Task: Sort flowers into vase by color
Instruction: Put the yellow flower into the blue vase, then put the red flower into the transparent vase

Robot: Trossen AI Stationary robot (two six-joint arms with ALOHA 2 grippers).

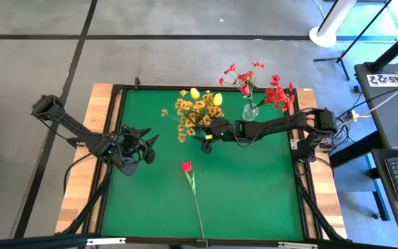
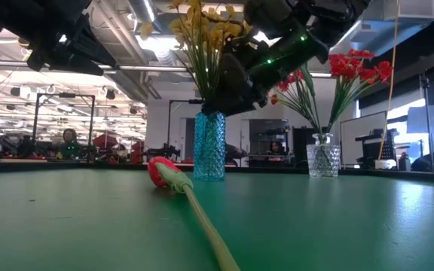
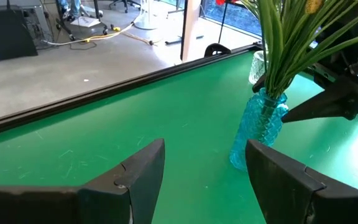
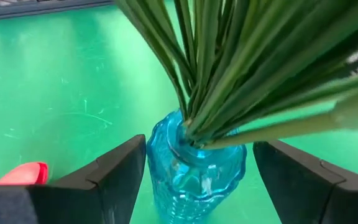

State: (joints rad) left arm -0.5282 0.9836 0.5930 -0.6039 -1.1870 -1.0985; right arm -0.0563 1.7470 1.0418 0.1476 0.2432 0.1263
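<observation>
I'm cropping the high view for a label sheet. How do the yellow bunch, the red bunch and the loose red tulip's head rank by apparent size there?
Largest to smallest in the high view:
1. Yellow bunch
2. Red bunch, more spread out and sparse, so its rank against the yellow is unsure
3. Loose red tulip's head, clearly smallest

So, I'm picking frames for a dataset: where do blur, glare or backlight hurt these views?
Low view: bright windows and ceiling lights backlight the right gripper into a silhouette; the red tulip and its stem are soft up close. Right wrist view: green stems nearest the lens smear, while the blue vase stays fairly crisp. High view: evenly lit, no strong glare on the green mat.
</observation>
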